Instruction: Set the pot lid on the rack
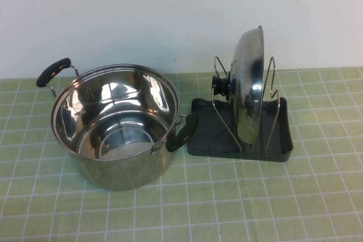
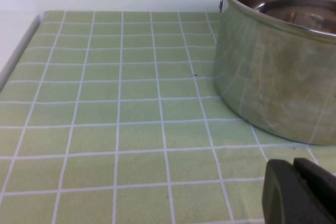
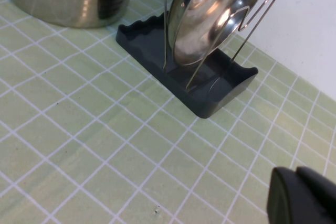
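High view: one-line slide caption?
Pot lid stands on edge between the rack wire loops, beside the open pot; no gripper in this view.

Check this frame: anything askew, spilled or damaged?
Nothing stands out. The domed steel pot lid stands on edge between the wire loops of the dark grey plastic rack, beside the open steel pot. Neither hand touches anything.

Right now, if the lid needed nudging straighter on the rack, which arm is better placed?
Right. Its tool looks onto the pot lid standing in the rack; the left tool faces the pot.
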